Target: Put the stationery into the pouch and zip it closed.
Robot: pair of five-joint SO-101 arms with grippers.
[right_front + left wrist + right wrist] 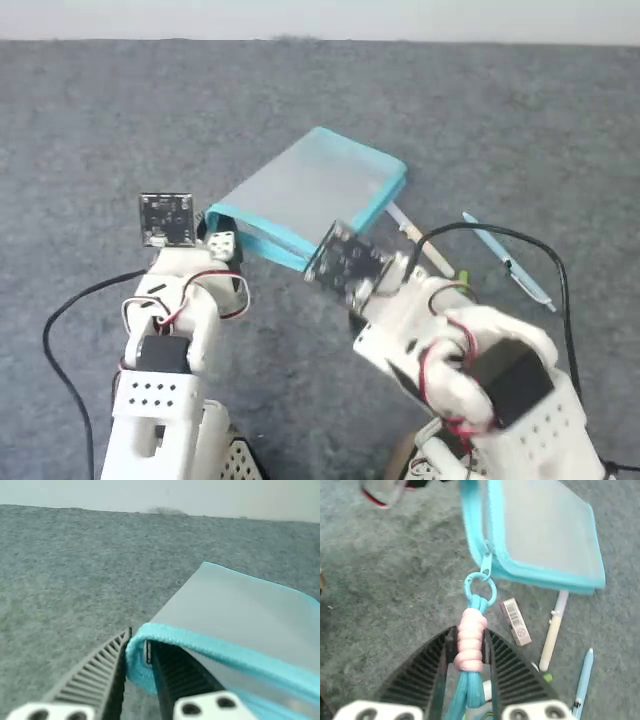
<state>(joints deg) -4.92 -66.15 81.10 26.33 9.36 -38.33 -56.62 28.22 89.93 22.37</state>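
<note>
Left gripper (pixel 137 655) pinching the pouch (pixel 240 610), right gripper (pixel 468 650) its zip cord (pixel 470 635), I risk shutting out the pen (pixel 507 260) at four o'clock.

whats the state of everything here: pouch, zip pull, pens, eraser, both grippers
pouch: tilted, one edge raised; zipped or open, cannot tell
zip pull: pinched in the right gripper
left gripper: shut on the pouch's corner edge
right gripper: shut on the zip pull
cream pen: lying loose outside the pouch
blue pen: lying loose outside the pouch
eraser: lying loose outside the pouch
</note>
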